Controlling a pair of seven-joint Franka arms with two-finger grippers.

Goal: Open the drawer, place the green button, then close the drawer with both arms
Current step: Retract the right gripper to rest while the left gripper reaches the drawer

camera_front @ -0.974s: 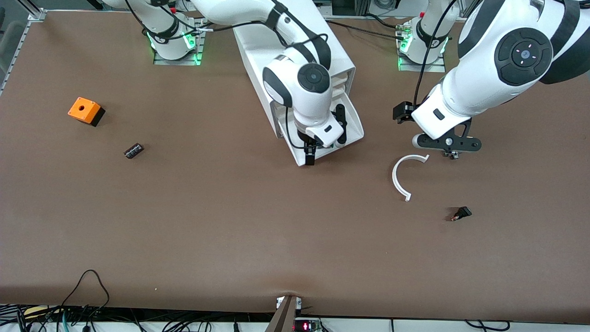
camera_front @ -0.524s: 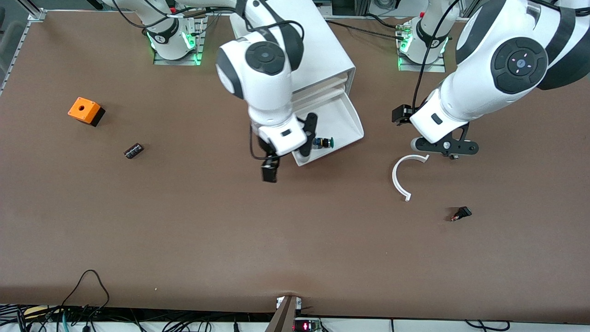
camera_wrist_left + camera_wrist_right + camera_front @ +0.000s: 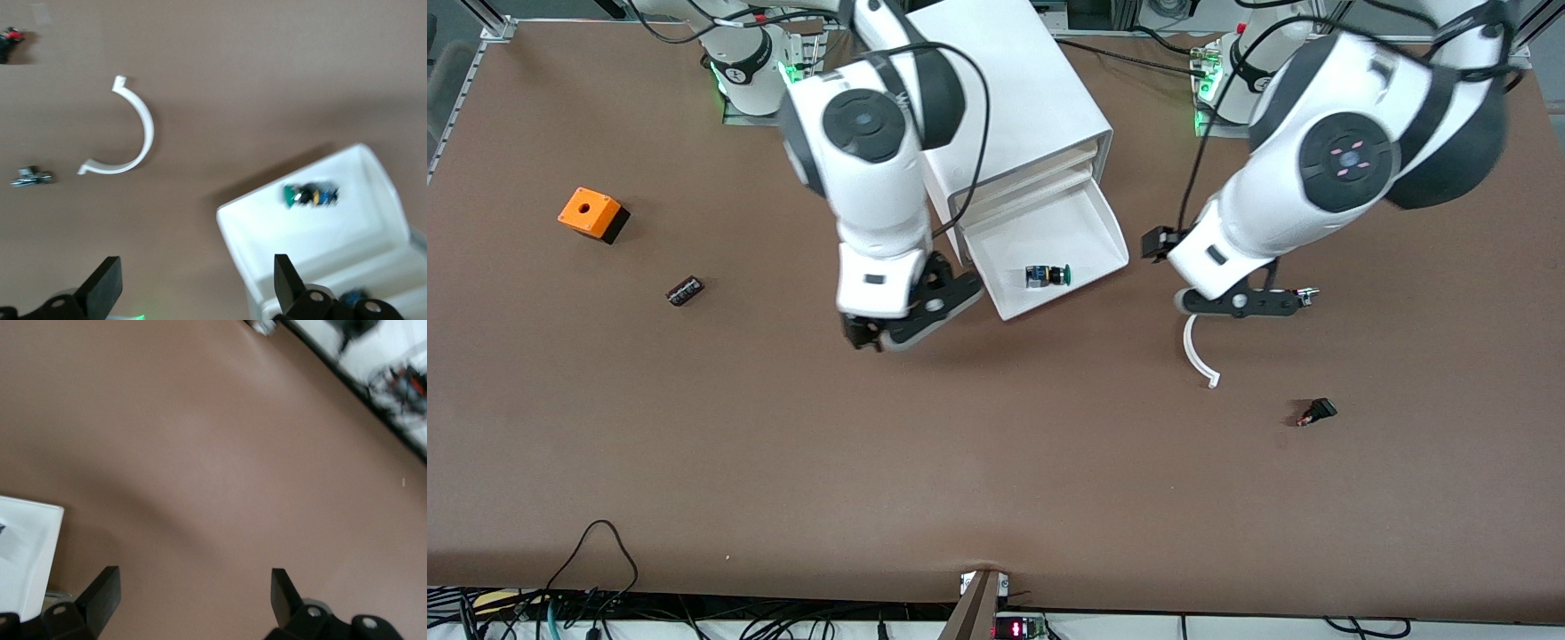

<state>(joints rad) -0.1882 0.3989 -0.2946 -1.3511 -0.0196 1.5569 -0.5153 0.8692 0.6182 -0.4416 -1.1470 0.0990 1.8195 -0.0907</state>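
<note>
Spreading under everything is the brown desk point(image 3: 783, 462), with the white box cabinet point(image 3: 1014, 98) standing on it between the two arm bases. From the cabinet's low front the drawer point(image 3: 1089, 244) juts out pulled open, a shallow white tray with sloped walls. The right arm's gripper point(image 3: 898, 333) hangs over bare desk just beside the drawer's corner toward the right arm's end; its jaws are spread apart and grasp nothing. The left arm's gripper point(image 3: 1240, 302) hovers above one end of a white curved strip point(image 3: 1196, 351) lying on the desk beside the drawer toward the left arm's end, its jaws likewise released and empty. An orange box with a hole point(image 3: 591, 213) sits well apart toward the right arm's end, with a small dark part point(image 3: 685, 291) nearer the front camera than it. A small black-and-red switch point(image 3: 1316, 412) lies nearer the front camera than the strip. The button point(image 3: 1047, 276) lies on its side on the drawer floor near the front lip: green round cap, black body, blue and yellow rear.
</note>
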